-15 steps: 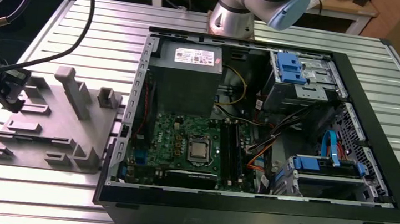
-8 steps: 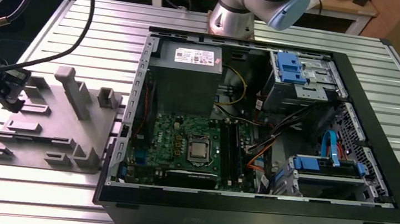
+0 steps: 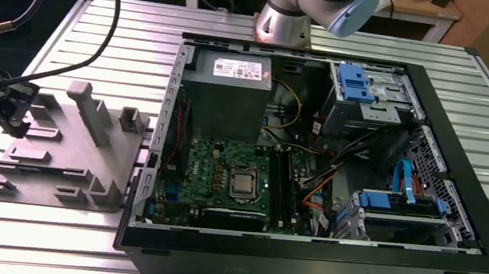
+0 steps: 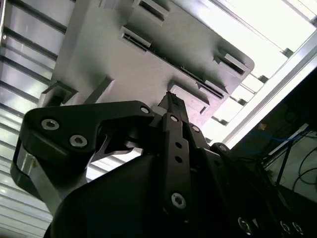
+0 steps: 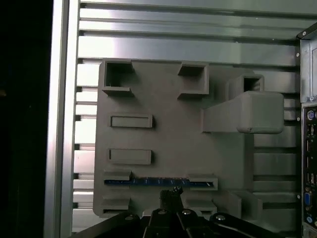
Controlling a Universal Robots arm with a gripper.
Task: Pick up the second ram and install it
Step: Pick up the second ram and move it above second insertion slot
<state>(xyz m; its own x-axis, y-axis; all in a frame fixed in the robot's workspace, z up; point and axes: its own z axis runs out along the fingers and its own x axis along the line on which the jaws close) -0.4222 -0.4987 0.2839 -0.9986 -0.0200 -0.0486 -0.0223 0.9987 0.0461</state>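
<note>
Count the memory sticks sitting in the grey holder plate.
1: the second ram, edge-up in the grey holder slot nearest the end effector. Others may be hidden.

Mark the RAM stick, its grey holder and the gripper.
Thin dark RAM stick (image 5: 158,182): first wrist view, middle of its top edge.
Grey plastic holder plate (image 5: 173,139): first wrist view, bare flat centre.
Black gripper (image 5: 172,191): first wrist view, its tip.

exterior view: I see even, soft light, faint sheen on the ribbed desk (image 3: 102,20), computer case (image 3: 303,269) shadowed inside | second wrist view: desk slats blown out by glare, hand (image 4: 171,101) a dark silhouette | first wrist view: grey fixture (image 5: 173,124) evenly lit, black band along one side
</note>
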